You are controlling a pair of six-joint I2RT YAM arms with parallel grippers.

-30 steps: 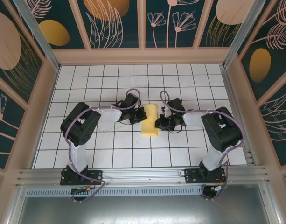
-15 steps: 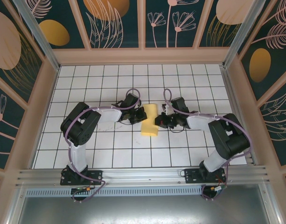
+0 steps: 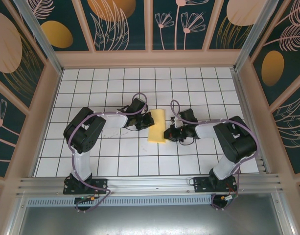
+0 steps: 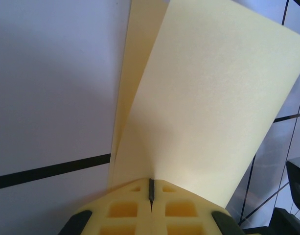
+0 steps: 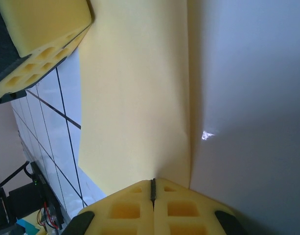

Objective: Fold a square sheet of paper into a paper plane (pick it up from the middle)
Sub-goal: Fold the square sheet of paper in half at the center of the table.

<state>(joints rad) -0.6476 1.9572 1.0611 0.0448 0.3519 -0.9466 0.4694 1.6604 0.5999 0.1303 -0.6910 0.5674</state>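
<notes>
The square sheet of paper (image 3: 156, 126) — folded into a pale-yellow strip — lies mid-counter (image 3: 115, 161) on white grid tiles, inside floral-panelled walls (image 3: 120, 24). The left end effector (image 3: 146, 122), fully closed, pinches its left edge. The right end effector (image 3: 168, 133) is closed at the near-right corner — any grip there is unclear.

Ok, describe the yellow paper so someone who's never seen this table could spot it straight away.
Start at the white gridded table inside the patterned enclosure and go to its middle, between the black left arm and right arm. There sits the sheet of paper, folded into a narrow rectangle. Its plain pale yellow stands out from the white tiles and dark arms.
</notes>
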